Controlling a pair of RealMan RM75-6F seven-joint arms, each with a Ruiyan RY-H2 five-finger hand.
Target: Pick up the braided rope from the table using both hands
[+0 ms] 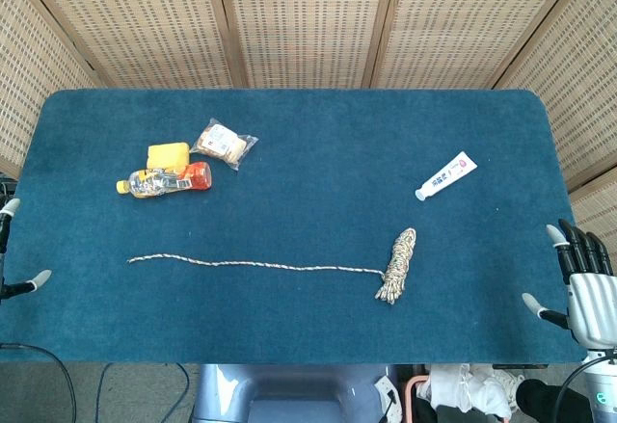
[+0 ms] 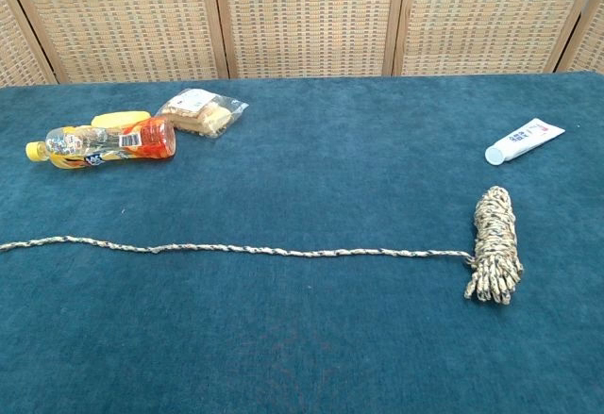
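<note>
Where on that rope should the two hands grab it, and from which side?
Probably from above, one hand at each end. The rope lies flat across the table: a thick wound bundle toward the right hand and a thin straight tail toward the left hand. The bundle gives bulk to close around; the tail needs a pinch.

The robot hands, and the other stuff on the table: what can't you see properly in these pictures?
- Left robot hand: head view's left edge cuts it off, only fingertips show; chest view misses it.
- Right robot hand: fingers apart, near the head view's right edge; absent from the chest view.
- Braided rope: its loose end leaves the chest view's left edge.
- White tube and bottle: label print too small to read.
- Snack packet: contents unclear.
</note>
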